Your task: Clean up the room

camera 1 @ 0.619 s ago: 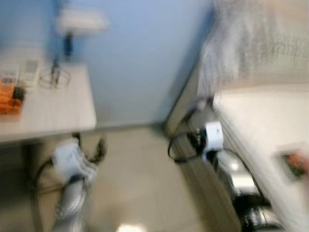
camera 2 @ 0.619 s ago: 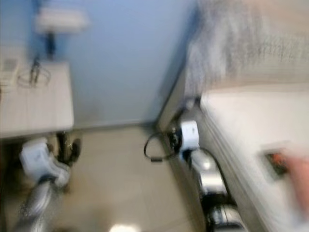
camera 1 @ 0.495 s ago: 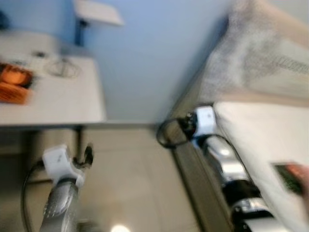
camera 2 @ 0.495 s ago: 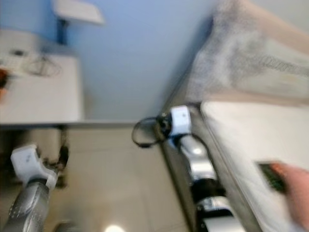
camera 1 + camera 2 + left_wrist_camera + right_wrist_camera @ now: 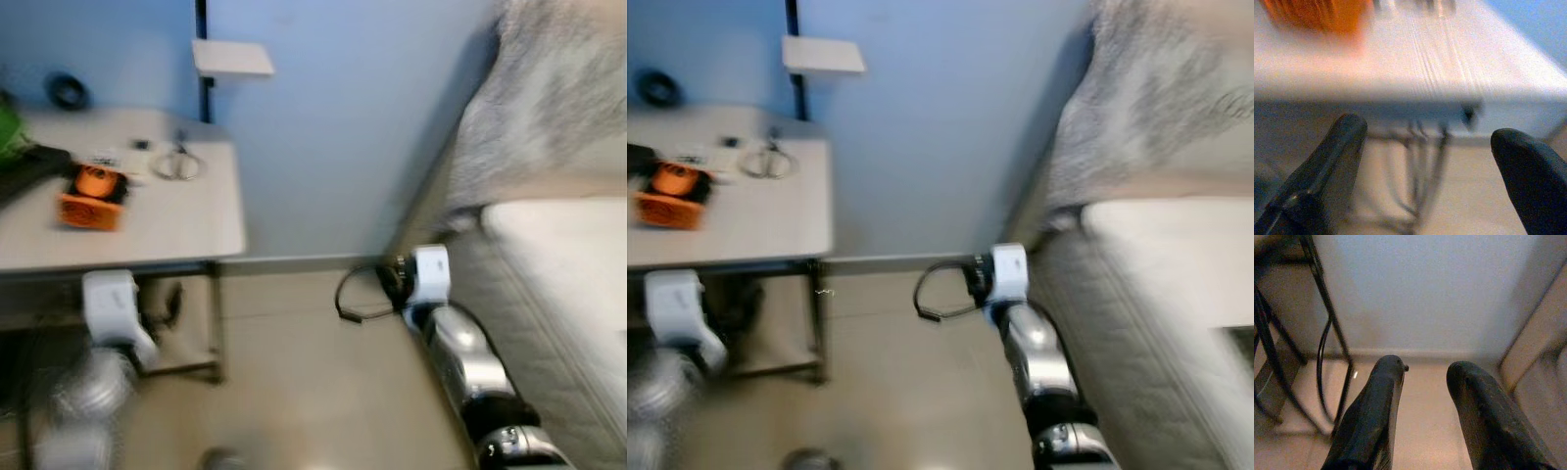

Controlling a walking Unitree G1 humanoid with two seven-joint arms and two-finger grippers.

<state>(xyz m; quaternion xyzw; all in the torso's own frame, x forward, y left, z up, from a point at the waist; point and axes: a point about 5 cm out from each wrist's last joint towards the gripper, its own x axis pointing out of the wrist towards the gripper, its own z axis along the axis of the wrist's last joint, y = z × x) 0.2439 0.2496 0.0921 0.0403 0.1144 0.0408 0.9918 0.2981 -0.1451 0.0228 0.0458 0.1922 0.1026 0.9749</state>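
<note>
The camera has swung since the earlier pictures, not the furniture: the table now sits further toward the frame's centre, the bed has slid to the right edge, and the small card that lay on the mattress has almost left the picture.

The blue wall [image 5: 333, 127] takes the upper middle of the head view. The bed [image 5: 558, 264], with a grey blanket heaped at its head, runs down the right side. The pale table [image 5: 147, 220] stands at the left on thin black legs. A small white shelf [image 5: 232, 59] hangs at upper centre.

On the table at the left lies an orange box [image 5: 90, 194], the most likely thing to tidy; a pair of scissors [image 5: 177, 164] lies right of it, near the back edge. Blurred as it is, the box looks light and stiff, probably best pinched across its short sides from above.

The left gripper [image 5: 1425, 161] hangs low before the table's front edge, its fingers spread wide and empty. The right gripper [image 5: 1422, 396], at lower centre over the floor beside the bed, has its fingers parted a little, holding nothing.
</note>
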